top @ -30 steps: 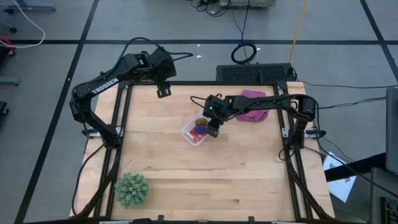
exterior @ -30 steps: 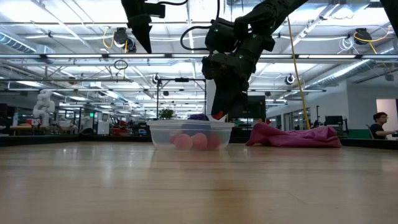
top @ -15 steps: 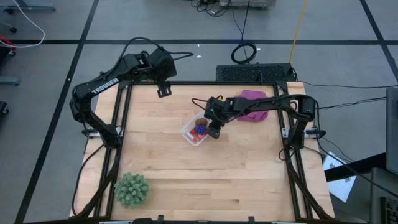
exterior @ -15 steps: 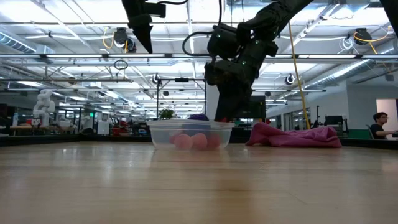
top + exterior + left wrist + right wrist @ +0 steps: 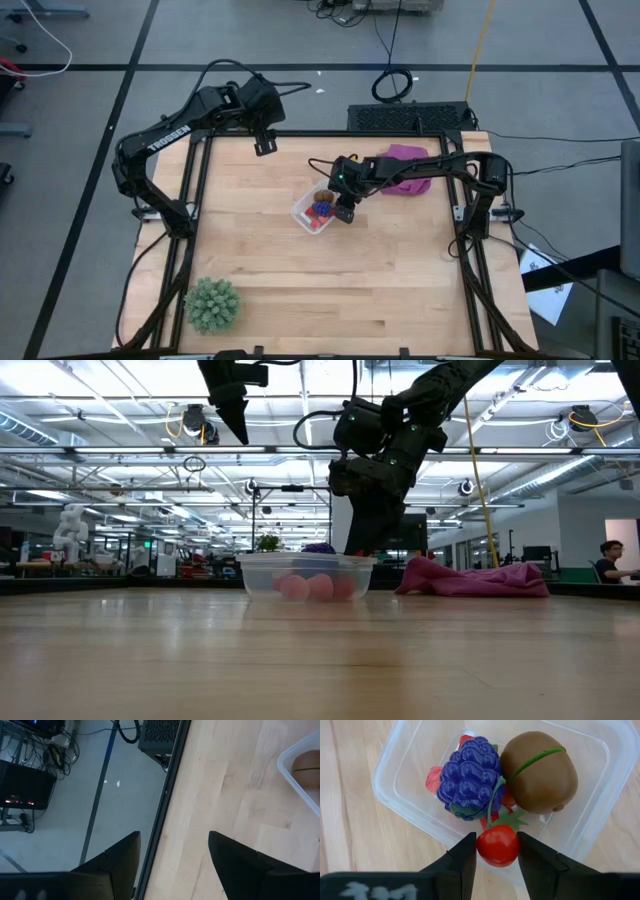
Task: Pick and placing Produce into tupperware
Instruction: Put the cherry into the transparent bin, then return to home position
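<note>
Right pincer, clamped on a red berry, has dipped lower over the tub, release seemingly near; left pincer waits apart.

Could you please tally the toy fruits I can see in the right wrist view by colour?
Purple-blue grape bunch: 1
Brown oval: 1
Red fruit in the right gripper: 1
Red or pink pieces partly hidden under the others: count unclear
Total clearly countable: 3
</note>
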Tool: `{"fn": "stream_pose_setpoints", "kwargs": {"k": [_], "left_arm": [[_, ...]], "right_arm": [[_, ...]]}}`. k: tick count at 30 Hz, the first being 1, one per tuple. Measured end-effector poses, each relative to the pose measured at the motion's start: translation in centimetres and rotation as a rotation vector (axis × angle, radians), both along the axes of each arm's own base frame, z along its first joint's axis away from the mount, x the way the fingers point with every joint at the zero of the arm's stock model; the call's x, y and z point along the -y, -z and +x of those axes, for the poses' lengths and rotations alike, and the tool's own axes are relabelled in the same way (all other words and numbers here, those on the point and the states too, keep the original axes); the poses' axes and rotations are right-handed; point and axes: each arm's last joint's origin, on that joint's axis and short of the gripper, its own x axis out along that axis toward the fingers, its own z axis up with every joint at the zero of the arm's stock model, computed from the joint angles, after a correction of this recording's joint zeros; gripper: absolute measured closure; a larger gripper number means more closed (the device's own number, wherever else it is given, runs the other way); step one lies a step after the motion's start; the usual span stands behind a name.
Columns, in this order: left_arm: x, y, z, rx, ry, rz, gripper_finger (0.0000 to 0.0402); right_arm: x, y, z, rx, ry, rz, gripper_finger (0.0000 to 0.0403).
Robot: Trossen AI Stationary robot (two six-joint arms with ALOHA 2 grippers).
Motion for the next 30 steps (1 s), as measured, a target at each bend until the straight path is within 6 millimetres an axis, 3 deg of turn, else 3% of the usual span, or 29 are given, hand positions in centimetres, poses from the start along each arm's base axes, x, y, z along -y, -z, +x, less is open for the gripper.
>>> {"fn": "stream_pose_setpoints", "kwargs": {"k": [12,20,26,30], "left_arm": [[0.0,0.0,0.0,0.0,0.003,0.001,0.0163],[0.0,0.0,0.0,0.0,0.004,0.0,0.0163],[0.2,0.1,0.0,0.0,-0.005,-0.012,0.0163],[0.5,0.1,0.1,-0.007,0.0,-0.021,0.0163]], "right_arm": [[0.1,-0.1,0.2,0.026,-0.011,-0.014,0.0235],[0.2,-0.6,0.7,0.086,-0.036,-0.046,0.0229],[0.4,-3.0,1.6,0.142,-0.054,-0.074,0.0229],[0.4,-6.2,1.8,0.186,-0.076,-0.102,0.0229]]}}
